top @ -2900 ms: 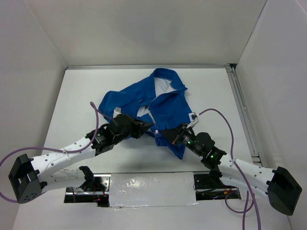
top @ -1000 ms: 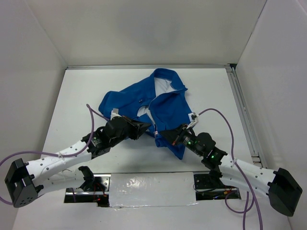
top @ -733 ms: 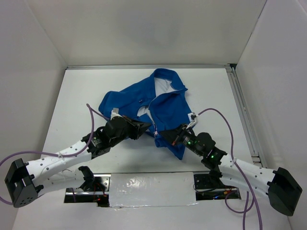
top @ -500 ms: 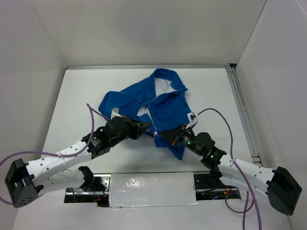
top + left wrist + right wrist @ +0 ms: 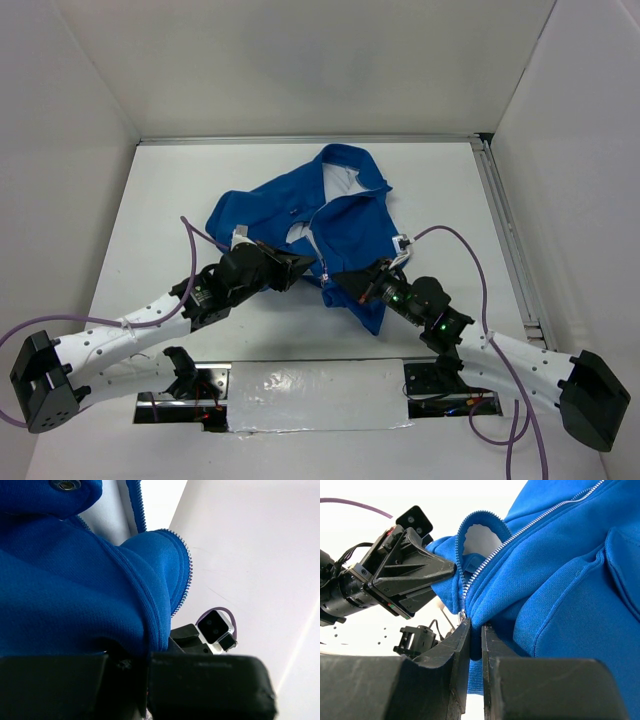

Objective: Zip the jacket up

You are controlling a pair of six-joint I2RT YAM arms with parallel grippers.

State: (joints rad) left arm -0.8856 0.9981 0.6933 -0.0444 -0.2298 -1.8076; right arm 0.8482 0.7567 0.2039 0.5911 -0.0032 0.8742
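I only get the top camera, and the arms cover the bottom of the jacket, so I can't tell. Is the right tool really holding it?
Observer: Yes. The right wrist camera shows the right tool pinching blue jacket fabric right below the lower end of the zipper.
Operator: What about the left tool?
Observer: The left wrist camera shows the left tool shut on a folded jacket edge, with zipper teeth running along that edge.

Jacket [image 5: 352, 222]: small, royal-blue, long-sleeved. Lying crumpled, front up, mid-tabletop [image 5: 160, 200], collar pointing toward the far edge. Front gaping open, white lining [image 5: 340, 180] showing at the neck. Pale zipper [image 5: 520, 534] running down the front edge, its two sides meeting at the bunched near hem.
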